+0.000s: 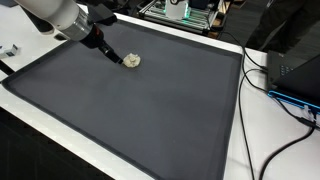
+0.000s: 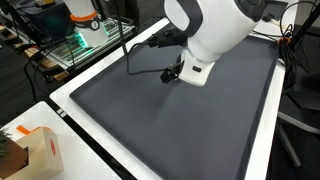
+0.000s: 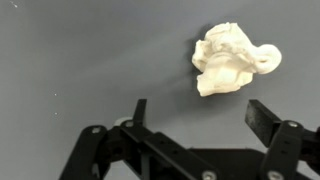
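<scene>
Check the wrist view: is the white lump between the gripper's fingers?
No, the white lump lies on the dark mat beyond the tips of the open gripper, untouched.

My gripper (image 3: 195, 108): matt black fingers and black linkage, a small red marking on the black body.
My arm (image 2: 215, 30): glossy white shell, greyer where it falls in shade.
Lump (image 3: 232, 58): creamy off-white, uneven, with dull grey shadows in its folds.
Mat (image 1: 130, 120): plain dark grey, even all over, no pattern.
Table (image 1: 240, 110): white, showing as a pale border along the mat's edges.
Black cable (image 1: 258, 68): black, against the white table edge.
Black device's trim (image 1: 295, 100): bright blue, beyond that same edge.
Box (image 2: 35, 150): tan cardboard with an orange patch, by the table's corner.
</scene>
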Controlling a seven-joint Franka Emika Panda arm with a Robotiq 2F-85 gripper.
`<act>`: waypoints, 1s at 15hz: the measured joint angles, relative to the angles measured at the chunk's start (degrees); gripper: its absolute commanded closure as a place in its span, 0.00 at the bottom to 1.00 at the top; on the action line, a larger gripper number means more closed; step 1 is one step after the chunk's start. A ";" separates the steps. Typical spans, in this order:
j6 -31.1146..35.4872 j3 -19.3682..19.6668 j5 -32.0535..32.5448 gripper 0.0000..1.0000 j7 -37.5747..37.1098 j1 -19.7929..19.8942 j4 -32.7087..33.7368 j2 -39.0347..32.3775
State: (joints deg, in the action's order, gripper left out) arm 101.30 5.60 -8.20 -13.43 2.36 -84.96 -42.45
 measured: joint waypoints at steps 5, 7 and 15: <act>-0.59 0.01 6.00 0.00 -1.16 -3.07 3.04 -1.52; -0.59 0.01 8.40 0.00 -1.17 -4.43 3.54 -1.64; 0.76 -0.33 16.02 0.00 -1.16 -9.93 3.75 -1.55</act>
State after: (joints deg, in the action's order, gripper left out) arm 102.07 5.28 7.82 -14.59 -7.57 -81.21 -43.99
